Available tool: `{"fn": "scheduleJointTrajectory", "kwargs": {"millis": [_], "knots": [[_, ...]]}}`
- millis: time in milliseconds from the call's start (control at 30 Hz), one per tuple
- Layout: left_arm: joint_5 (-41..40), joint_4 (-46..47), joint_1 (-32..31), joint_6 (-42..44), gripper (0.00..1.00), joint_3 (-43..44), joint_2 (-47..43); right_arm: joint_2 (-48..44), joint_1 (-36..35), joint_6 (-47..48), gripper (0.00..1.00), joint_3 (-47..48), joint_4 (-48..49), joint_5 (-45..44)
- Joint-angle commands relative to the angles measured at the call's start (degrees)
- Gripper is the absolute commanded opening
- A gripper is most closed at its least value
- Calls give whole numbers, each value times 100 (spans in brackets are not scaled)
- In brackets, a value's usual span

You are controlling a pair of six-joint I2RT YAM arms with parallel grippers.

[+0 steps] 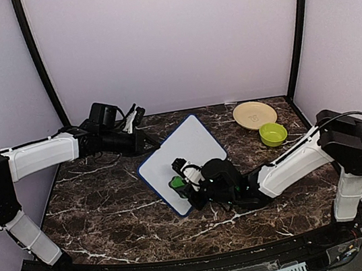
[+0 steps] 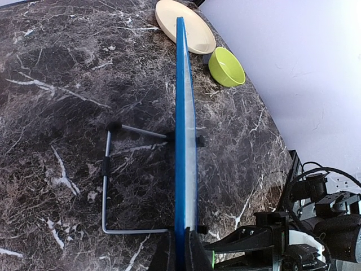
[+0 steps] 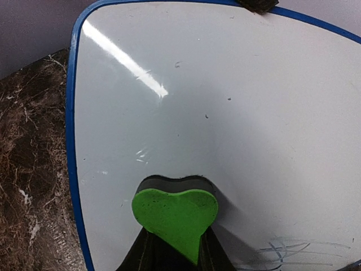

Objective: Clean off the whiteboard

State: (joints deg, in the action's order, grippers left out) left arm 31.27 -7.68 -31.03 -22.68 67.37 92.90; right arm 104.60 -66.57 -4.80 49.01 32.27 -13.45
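At surface centre the whiteboard stands tilted. Left pincer clamps its ten o'clock edge, apparently steadying it. Right pincer grips the green eraser against its face, near faint marks.

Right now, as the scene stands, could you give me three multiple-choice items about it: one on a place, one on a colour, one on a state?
1. In the right wrist view, where on the whiteboard are the faint marker lines?
A) top left
B) centre
C) bottom right

2. What colour is the eraser?
A) green
B) red
C) yellow

3. What is the state of the left gripper?
A) hanging open
B) shut on the whiteboard's edge
C) shut on a bowl

Answers:
1. C: the lines sit near the lower right corner.
2. A: the pad held in the right gripper is bright green.
3. B: its fingers pinch the blue rim.
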Motion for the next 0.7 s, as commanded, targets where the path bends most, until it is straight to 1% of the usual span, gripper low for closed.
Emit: {"fn": "scheduleJointTrajectory", "kwargs": {"millis": [0,167,300,400,533,667], "knots": [[187,79,-95,-8,0,118,-39,164,49,88,1,69,-135,-75],[192,76,-96,-9,0,131,-36,-112,578,50,1,-179,-133,32],[172,65,-90,-9,0,140,-35,-172,665,90,1,-156,-188,20],[170,80,-95,-24,0,132,-30,-110,528,35,1,-55,-177,-19],[154,83,-96,-22,0,127,-21,74,65,22,0,200,-255,-261],[154,74,-97,-18,0,131,-20,267,-255,-89,1,286,-185,-347]]}}
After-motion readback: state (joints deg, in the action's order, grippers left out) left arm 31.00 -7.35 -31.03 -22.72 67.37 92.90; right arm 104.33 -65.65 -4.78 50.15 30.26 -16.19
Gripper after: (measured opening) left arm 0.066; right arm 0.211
